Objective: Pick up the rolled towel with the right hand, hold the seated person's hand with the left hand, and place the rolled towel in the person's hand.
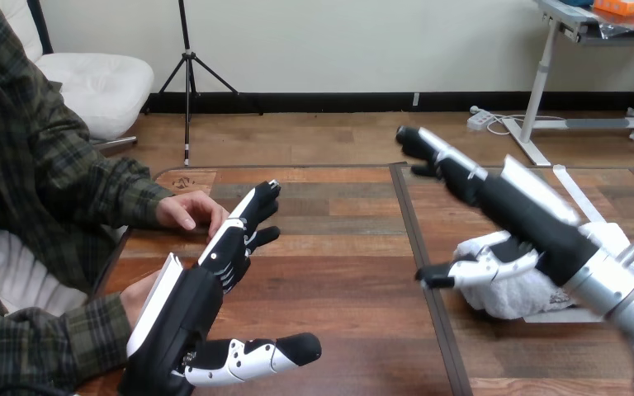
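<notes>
nothing done yet, i'd say: the rolled towel (508,295) lies on the table (338,272) under the wide-spread right hand (528,219). well left of the towel, the left hand (215,268), fingers straight, sits beside the person's hand (188,210), not clasping it.

The wooden counter (338,272) shows brown plank boards, and a dark seam (417,239) runs across it from the far edge toward the near one. Strips of white tape lie at its right side, partly hidden
</notes>
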Controlling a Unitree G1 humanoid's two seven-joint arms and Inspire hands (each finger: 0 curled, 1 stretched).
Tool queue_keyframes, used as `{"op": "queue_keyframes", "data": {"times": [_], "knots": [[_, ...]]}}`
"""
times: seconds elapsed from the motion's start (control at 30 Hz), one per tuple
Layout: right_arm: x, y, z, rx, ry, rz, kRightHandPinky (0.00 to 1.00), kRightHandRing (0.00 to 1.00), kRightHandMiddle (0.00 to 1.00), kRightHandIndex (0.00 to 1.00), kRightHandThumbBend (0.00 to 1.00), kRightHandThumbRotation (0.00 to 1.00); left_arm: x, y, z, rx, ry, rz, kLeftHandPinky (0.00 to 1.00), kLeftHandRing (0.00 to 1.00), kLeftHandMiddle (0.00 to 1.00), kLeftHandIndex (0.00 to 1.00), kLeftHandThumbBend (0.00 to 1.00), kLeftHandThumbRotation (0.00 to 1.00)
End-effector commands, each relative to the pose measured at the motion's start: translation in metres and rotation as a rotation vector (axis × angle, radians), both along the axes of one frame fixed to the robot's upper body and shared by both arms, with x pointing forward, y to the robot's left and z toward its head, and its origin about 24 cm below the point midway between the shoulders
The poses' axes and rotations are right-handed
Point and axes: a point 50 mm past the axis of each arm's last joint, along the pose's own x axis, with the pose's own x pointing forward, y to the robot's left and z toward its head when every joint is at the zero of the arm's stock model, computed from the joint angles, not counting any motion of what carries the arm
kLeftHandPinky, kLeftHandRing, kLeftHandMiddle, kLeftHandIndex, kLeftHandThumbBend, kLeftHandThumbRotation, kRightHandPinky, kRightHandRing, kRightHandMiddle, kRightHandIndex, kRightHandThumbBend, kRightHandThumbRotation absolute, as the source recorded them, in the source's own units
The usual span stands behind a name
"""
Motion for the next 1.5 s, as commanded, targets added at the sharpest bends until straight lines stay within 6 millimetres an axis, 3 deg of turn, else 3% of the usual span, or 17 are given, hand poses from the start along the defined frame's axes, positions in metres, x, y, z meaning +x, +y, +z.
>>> {"op": "queue_keyframes", "data": {"times": [0.0, 0.47, 0.97, 1.27, 1.47], "knots": [[0.015, 0.001, 0.051, -0.043, -0.153, 0.044, 0.96, 1.0, 1.0, 1.0, 1.0, 0.37, 0.012, -0.005, 0.012, -0.031, -0.078, -0.018, 0.87, 0.94, 0.95, 0.94, 1.0, 0.46], [0.02, -0.015, 0.083, -0.248, -0.15, 0.022, 0.95, 1.0, 0.99, 1.0, 1.0, 0.35, 0.012, -0.009, 0.012, -0.04, -0.079, -0.021, 0.87, 0.93, 0.95, 0.94, 1.0, 0.44], [0.018, -0.035, 0.098, -0.38, -0.075, -0.019, 0.95, 1.0, 1.0, 0.99, 1.0, 0.29, 0.009, -0.008, 0.012, -0.044, -0.068, -0.019, 0.87, 0.93, 0.95, 0.93, 1.0, 0.44], [0.016, -0.045, 0.101, -0.518, -0.006, -0.035, 0.93, 1.0, 1.0, 1.0, 1.0, 0.34, 0.006, -0.007, 0.011, -0.048, -0.065, -0.011, 0.87, 0.92, 0.94, 0.93, 1.0, 0.44], [0.014, -0.055, 0.102, -0.633, 0.089, -0.046, 0.98, 1.0, 1.0, 1.0, 1.0, 0.38, 0.004, -0.007, 0.011, -0.047, -0.069, -0.007, 0.87, 0.92, 0.94, 0.92, 1.0, 0.43]]}}
